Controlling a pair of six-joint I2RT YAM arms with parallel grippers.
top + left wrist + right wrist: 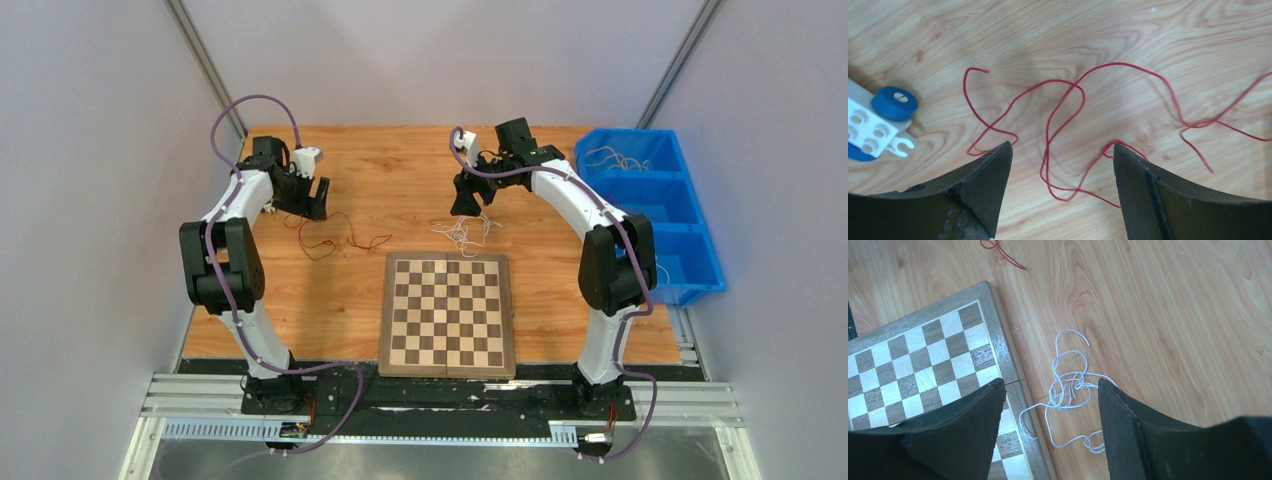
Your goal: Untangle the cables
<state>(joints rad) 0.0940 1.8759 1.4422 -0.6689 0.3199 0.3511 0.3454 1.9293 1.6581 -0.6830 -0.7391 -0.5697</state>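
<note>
A light wooden table [400,170] with a strong wavy grain fills the floor of a narrow booth, shut in by plain grey walls [100,150] on three sides. Silver metal rails [450,405] run along the table's near edge, where the two arms are bolted down. A folding chessboard [447,312] lies flat at the near middle of the table. A blue bin [699,215] with three compartments sits at the right edge, and a few pale strands [610,157] lie in its far compartment. The red cable [1118,63] sprawls in loose, crossing loops on the bare wood at the far left. Beside it, further left, is a small white perforated plate with blue wheels [878,127]. The left tool [1063,150] hangs over the red loops with its fingers spread wide and nothing between them. The white cable [1068,390] sits in a small knotted tangle just beyond the middle of the chessboard's far edge, and one strand trails onto the board's wooden frame. The right tool [1050,385] hangs above that tangle, also spread wide and gripping nothing. The two cables lie well apart, with bare wood between them.
</note>
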